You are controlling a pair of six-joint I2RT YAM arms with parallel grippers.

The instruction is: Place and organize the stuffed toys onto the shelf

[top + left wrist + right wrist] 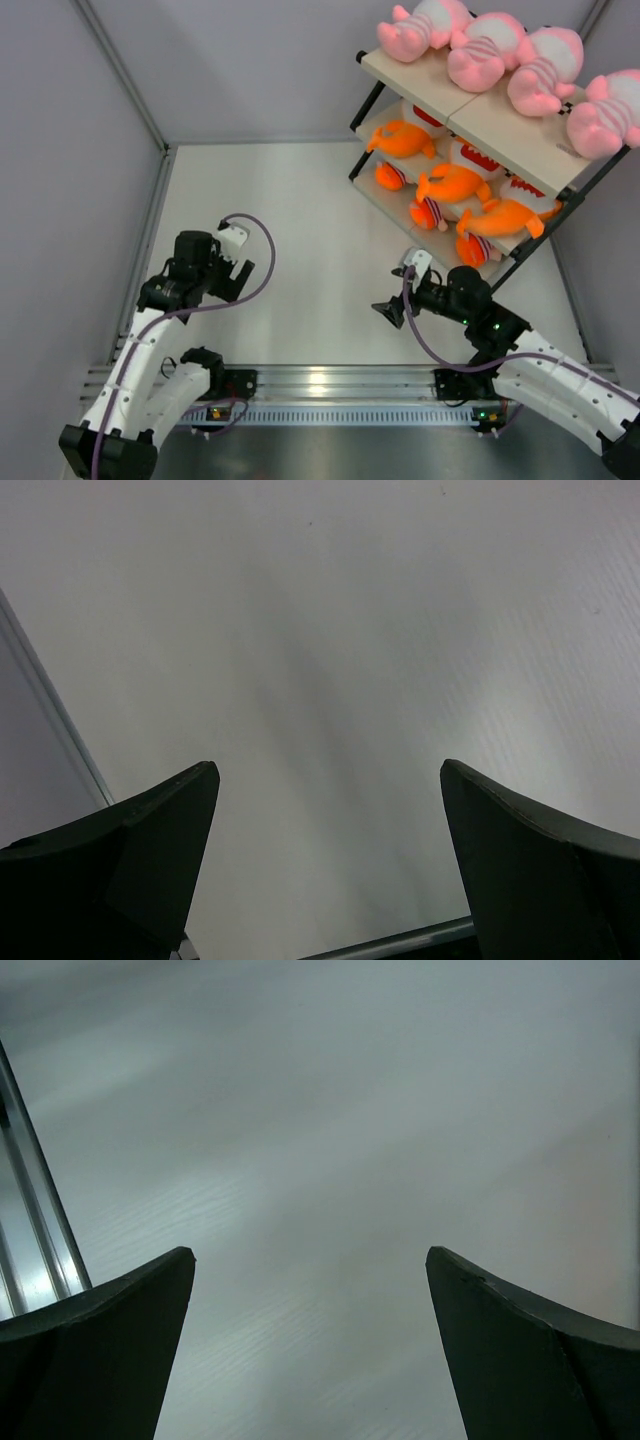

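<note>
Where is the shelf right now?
Top view: the shelf stands at the far right of the table, four pink toys on top, three orange toys on the tier below.

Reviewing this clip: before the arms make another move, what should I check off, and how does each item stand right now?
1. Left gripper open, holding nothing: ok.
2. Right gripper open, holding nothing: ok.
3. Four pink toys on the shelf, top level: ok.
4. Three orange toys on the middle level: ok.
5. No toy lying on the table: ok.
6. What the lowest level holds: cannot tell, hidden under the levels above.
</note>
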